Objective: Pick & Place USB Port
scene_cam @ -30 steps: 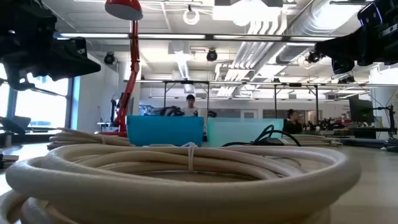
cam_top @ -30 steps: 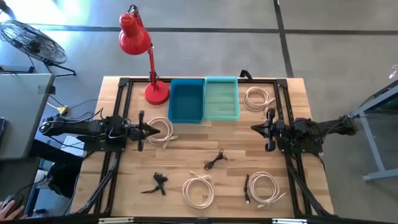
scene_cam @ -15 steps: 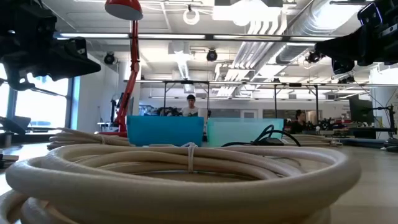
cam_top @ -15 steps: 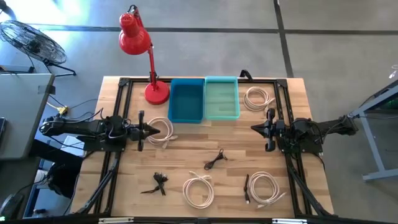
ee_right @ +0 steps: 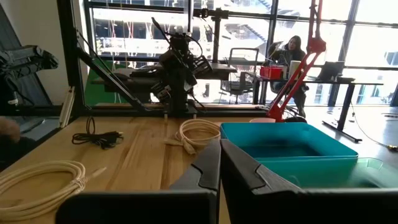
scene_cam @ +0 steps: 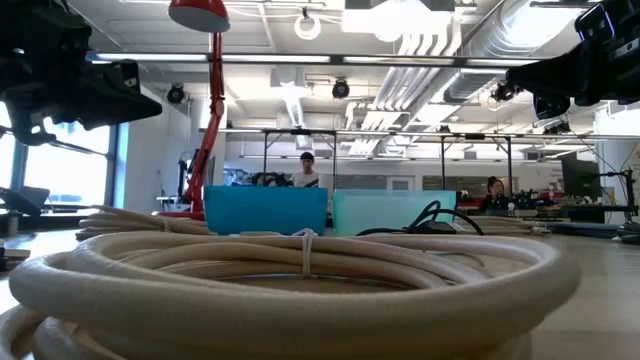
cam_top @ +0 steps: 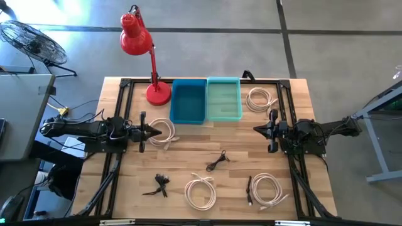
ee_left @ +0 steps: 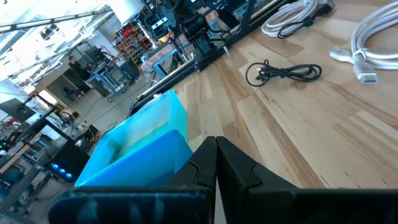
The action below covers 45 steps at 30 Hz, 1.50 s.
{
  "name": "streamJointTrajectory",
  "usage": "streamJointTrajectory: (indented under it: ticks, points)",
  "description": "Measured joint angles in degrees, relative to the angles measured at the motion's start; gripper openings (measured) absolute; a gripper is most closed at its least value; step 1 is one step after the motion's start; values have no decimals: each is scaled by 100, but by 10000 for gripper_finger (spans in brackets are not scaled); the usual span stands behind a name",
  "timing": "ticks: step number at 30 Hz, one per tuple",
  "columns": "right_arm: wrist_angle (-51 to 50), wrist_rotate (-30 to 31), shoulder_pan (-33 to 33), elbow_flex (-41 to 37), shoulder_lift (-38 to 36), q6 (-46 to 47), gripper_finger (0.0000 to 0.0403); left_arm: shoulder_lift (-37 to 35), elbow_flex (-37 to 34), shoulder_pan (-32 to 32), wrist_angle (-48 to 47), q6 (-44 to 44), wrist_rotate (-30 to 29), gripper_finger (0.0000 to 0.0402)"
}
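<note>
Several coiled cables lie flat on the wooden table: white coils far right (cam_top: 259, 99), left of centre (cam_top: 162, 132), near centre (cam_top: 201, 191) and near right (cam_top: 267, 190), and black cables at the centre (cam_top: 218, 161) and near left (cam_top: 160, 185). A blue bin (cam_top: 188, 102) and a teal bin (cam_top: 224, 98) stand at the far edge. My left gripper (cam_top: 154, 132) is shut and hovers over the left white coil, high above it as the low view shows. My right gripper (cam_top: 257, 130) is shut too, in the air at the table's right. Their closed fingertips show in the wrist views (ee_left: 216, 146) (ee_right: 220, 146).
A red desk lamp (cam_top: 146, 50) stands on the table's far left corner beside the blue bin. Black frame rails (cam_top: 117, 169) run along the table's left and right sides. Bare wood lies between the two grippers. People sit in the room beyond (scene_cam: 306, 170).
</note>
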Motion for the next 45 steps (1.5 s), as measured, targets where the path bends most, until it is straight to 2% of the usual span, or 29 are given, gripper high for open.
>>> streamJointTrajectory:
  ticks: [26,33,45]
  points:
    - [2,0,0,-1,-1,0,0,0,0,-1,1,6,-2,2]
    - [2,0,0,-1,1,0,0,-1,0,0,48,1156,-37,2]
    - [261,-42,0,1,1,-161,0,0,0,-1,71,1199,-16,2]
